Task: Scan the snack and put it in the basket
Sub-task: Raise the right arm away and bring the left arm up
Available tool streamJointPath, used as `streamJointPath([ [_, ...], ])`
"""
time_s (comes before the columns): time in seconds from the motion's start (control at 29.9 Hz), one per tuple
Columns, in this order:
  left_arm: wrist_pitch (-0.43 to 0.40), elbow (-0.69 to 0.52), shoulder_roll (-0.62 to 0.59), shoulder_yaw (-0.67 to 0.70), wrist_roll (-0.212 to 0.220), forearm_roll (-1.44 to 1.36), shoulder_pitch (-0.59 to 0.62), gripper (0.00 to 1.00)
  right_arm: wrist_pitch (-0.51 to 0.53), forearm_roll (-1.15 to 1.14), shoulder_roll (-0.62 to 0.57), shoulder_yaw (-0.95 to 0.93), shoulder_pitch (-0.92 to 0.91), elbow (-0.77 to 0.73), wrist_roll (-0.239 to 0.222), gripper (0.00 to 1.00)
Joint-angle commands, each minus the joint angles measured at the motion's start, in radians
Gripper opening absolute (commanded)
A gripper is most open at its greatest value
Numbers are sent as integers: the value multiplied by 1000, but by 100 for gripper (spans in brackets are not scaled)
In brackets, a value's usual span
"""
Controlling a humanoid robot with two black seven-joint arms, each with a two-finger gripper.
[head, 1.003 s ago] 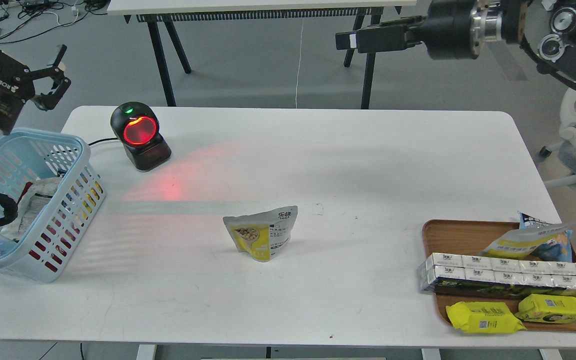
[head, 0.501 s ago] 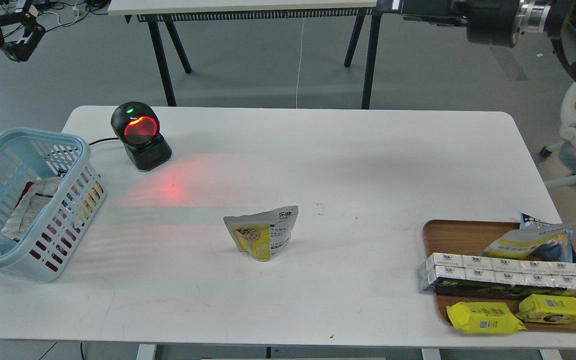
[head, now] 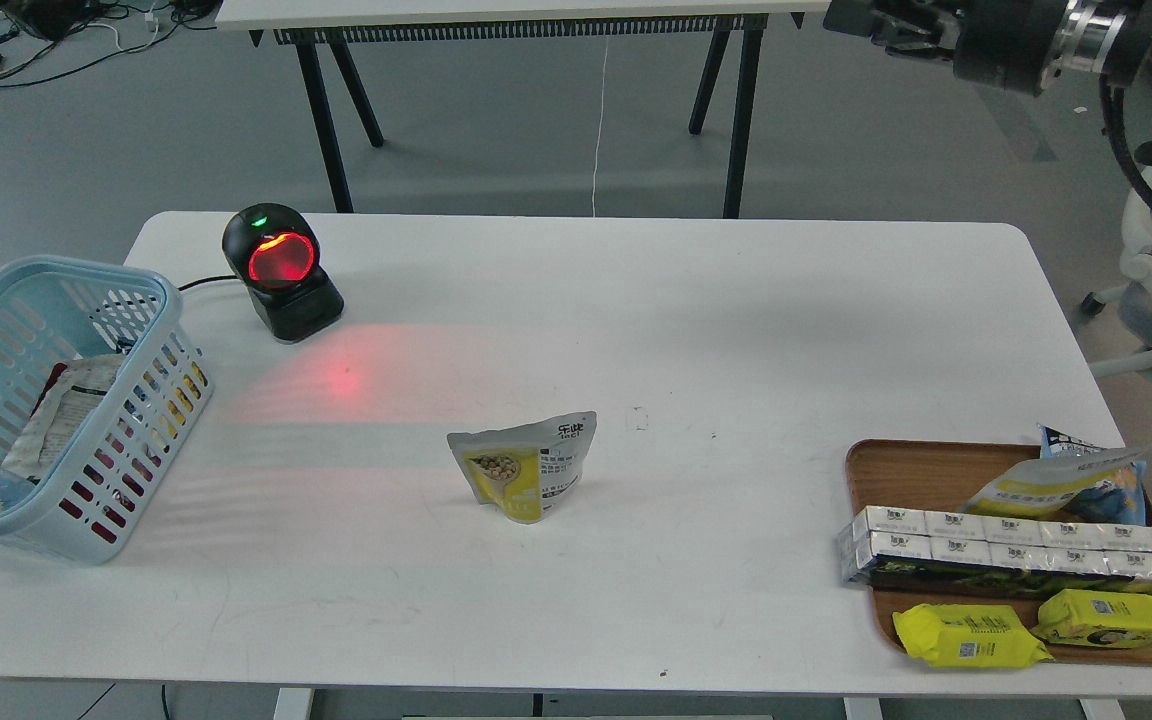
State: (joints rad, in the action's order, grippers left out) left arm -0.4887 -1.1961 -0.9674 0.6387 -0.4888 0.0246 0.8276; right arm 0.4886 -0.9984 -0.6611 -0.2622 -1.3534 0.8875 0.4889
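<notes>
The snack (head: pixel 526 468), a small pouch with a silver-grey top and a yellow lower part, stands upright near the middle of the white table (head: pixel 636 300). The light blue basket (head: pixel 161 300) sits at the table's left edge with some packs inside. My left gripper (head: pixel 36 15) is almost out of view at the top left corner, high above the basket; its fingers cannot be told apart. My right gripper (head: pixel 861 20) is cut off by the top edge at the upper right, far from the snack; its state cannot be told.
A black barcode scanner (head: pixel 281 270) with a glowing red window stands at the back left and casts red light on the table. A brown tray (head: pixel 906 465) at the front right holds white boxes, flat yellow packs and a larger bag.
Both arms have risen up and away from the table; the left gripper left the basket area for the top left corner, and the right gripper moved right and up. The snack has not moved.
</notes>
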Motion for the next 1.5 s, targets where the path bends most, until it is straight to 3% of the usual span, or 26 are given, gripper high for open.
streamJointPath([
  [0.0, 0, -80, -66, -62, 0, -90, 4, 100, 0, 38, 0, -2, 22, -19, 0, 97],
  [0.37, 0, -287, -221, -71, 0, -520, 48, 100, -2, 452, 23, -2, 120, -33, 0, 97],
  [0.67, 0, -369, -209, -125, 0, -902, 117, 100, -10, 779, 84, -2, 128, -33, 0, 97],
  [0.84, 0, -350, -202, -229, 0, -893, 298, 100, -16, 814, 92, -2, 131, -32, 0, 97],
  [0.97, 0, -281, -143, -326, 0, -798, 373, 100, -18, 816, 92, -3, 135, -30, 0, 97],
  [1.14, 0, -200, -114, -333, 0, -669, 366, 100, -18, 849, 81, -3, 137, -27, 0, 97],
  [1.47, 0, -148, -209, -332, 0, -410, 334, 100, -16, 891, 80, -11, 149, -33, 0, 97],
])
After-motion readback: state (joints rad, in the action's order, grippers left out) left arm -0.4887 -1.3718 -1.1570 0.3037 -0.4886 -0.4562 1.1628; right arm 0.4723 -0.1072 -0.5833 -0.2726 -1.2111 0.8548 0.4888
